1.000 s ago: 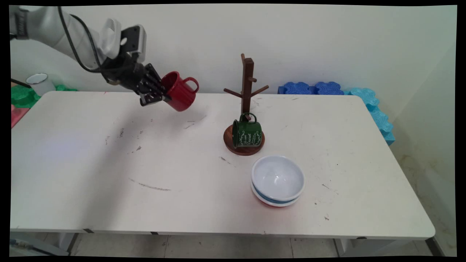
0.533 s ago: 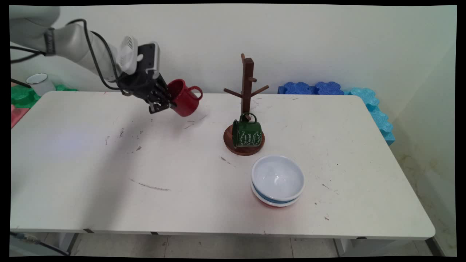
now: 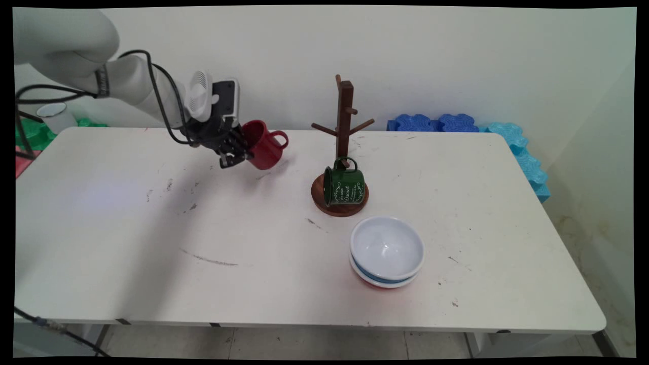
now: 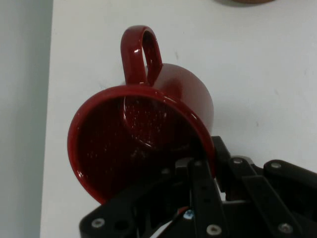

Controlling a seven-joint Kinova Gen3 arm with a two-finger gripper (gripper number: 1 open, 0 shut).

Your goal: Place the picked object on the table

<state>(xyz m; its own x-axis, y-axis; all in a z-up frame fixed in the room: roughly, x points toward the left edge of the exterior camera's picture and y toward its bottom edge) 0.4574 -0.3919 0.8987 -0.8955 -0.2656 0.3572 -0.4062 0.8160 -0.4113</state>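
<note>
Gripper (image 3: pixel 238 154) pinches red mug (image 3: pixel 263 145) by its rim, tilted, left of mug tree (image 3: pixel 343 147); thin rim hold, mug could slip or rotate.

The red mug (image 3: pixel 264 149) is glossy, with a loop handle. It is tipped on its side, clamped at the rim by the gripper (image 3: pixel 238 152) and held above the far left part of the bench (image 3: pixel 152 243), its handle pointing toward the wooden mug tree (image 3: pixel 343 132).
</note>
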